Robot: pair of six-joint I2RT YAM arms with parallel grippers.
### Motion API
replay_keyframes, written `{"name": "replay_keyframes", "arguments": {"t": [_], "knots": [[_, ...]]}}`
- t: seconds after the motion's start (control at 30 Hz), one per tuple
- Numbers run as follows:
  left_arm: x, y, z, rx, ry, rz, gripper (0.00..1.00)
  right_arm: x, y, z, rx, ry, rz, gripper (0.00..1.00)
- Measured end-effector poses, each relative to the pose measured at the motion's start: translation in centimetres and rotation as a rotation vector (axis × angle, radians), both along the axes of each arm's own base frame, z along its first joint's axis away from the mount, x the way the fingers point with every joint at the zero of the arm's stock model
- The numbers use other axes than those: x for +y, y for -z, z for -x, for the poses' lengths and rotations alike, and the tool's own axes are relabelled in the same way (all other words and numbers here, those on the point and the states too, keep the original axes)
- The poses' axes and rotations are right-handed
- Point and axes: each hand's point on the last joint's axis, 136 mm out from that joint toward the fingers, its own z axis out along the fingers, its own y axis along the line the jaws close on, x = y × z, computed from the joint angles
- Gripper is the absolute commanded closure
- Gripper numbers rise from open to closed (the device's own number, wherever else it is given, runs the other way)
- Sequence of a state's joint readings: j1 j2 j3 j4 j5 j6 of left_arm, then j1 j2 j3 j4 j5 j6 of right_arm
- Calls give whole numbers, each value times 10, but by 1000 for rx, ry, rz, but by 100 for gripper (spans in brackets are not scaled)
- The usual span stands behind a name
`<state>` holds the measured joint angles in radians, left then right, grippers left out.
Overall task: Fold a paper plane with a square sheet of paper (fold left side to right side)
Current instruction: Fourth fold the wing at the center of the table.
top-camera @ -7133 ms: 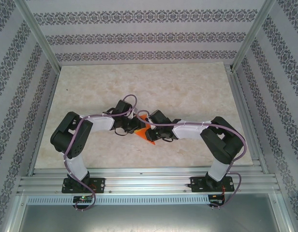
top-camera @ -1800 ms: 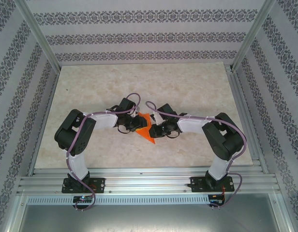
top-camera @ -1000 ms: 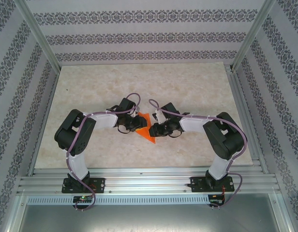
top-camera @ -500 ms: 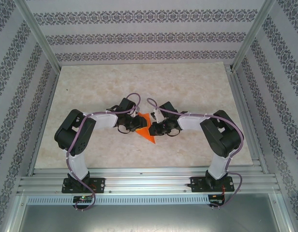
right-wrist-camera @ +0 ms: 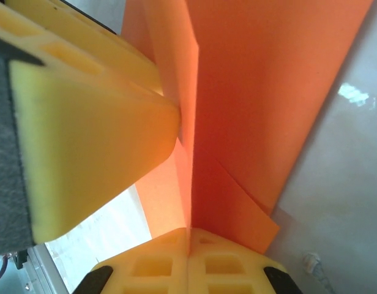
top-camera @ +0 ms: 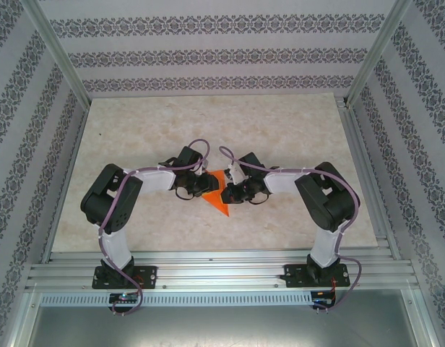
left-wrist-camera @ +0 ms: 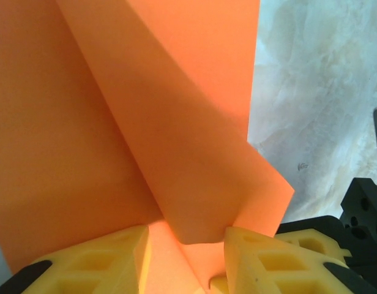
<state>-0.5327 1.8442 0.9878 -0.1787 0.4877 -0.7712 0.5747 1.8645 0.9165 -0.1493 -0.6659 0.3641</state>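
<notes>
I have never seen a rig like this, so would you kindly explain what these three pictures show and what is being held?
These are two small robot arms bolted at the near edge of a marble-patterned table. The overhead picture looks down from behind them: the left arm on the left, the right arm on the right, meeting in the middle at an orange sheet of paper, already partly folded. The other two pictures come from cameras on the wrists, so each shows its own yellow fingers at the bottom. The right gripper is shut, pinching the paper's creased edge. The left gripper has its fingers part-way apart with a folded flap between them; whether they press it I cannot tell.
</notes>
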Motion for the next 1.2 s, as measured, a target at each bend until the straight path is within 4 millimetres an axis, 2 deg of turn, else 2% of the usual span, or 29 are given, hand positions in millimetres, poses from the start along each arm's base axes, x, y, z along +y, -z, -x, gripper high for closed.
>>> {"name": "replay_keyframes", "arguments": {"t": [0.4,0.5,0.63,0.7,0.8,1.0,1.2], "knots": [[8,-3,2,-8,-11,-33,62,-3,-2,-3,37,4,-46,94],[10,-12,5,-22,-9,-37,69,-3,-2,-2,39,2,-48,93],[8,-31,3,-59,-4,-10,72,-3,-1,-2,42,2,-47,93],[5,-33,3,-59,2,9,74,-4,0,-2,44,2,-46,92],[-2,-29,4,-43,12,34,76,-3,0,-2,44,2,-46,91],[-8,-8,12,10,31,20,77,-3,0,-1,45,1,-48,90],[-8,-6,12,16,29,16,76,-4,-2,-2,50,2,-58,85]]}}
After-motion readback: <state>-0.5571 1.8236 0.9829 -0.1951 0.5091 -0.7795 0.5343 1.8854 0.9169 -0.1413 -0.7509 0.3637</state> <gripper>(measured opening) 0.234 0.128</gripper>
